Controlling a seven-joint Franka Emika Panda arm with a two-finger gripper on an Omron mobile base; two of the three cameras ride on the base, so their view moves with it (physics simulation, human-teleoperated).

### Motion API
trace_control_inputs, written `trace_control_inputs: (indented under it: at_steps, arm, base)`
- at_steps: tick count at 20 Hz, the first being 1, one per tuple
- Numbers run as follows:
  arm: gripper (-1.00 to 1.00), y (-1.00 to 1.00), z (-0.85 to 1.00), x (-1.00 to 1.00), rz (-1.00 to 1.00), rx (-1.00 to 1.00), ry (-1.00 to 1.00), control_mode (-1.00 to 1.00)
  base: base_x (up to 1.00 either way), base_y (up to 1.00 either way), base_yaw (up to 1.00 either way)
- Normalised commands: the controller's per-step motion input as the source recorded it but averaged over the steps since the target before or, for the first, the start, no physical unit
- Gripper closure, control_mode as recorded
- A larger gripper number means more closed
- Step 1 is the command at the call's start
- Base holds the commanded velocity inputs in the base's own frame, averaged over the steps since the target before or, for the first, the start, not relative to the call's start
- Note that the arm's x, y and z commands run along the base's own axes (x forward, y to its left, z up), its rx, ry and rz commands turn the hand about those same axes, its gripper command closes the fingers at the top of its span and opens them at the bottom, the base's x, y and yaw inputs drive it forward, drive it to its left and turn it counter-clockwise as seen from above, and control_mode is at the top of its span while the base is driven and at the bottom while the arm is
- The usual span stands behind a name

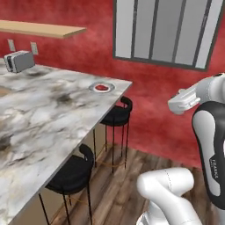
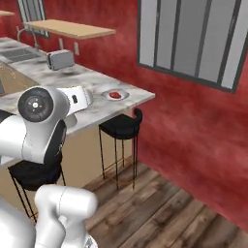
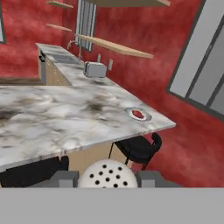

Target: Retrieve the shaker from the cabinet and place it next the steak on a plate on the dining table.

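Steak on plate; fingers pinch shaker.

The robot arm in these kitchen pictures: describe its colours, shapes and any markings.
The arm is built of glossy white rounded segments joined by dark grey to black sections. One black section carries small white lettering along its side. In the right base view a round dark grey cap with a ringed centre closes a joint. The gripper has two small grey fingertips.

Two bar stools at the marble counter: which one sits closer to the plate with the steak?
The far stool, under the counter's end corner, just below the plate. The other stool stands nearer the camera.
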Motion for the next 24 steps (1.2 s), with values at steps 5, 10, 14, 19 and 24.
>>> trace_control_inputs:
  at_steps: [5, 10, 14, 19, 24]
  arm:
    - [1.00, 0.00, 0.00, 0.00, 0.00, 0.00, 0.00, 1.00]
    - [1.00, 0.00, 0.00, 0.00, 0.00, 0.00, 0.00, 1.00]
    - [1.00, 0.00, 0.00, 0.00, 0.00, 0.00, 0.00, 1.00]
    - [1.00, 0.00, 0.00, 0.00, 0.00, 0.00, 0.00, 1.00]
    - [1.00, 0.00, 0.00, 0.00, 0.00, 0.00, 0.00, 1.00]
  base:
    - [0.79, -0.30, 0.33]
    - [0.77, -0.10, 0.31]
    - [0.67, 0.00, 0.28]
    - [0.71, 0.00, 0.28]
    - [0.78, 0.00, 0.30]
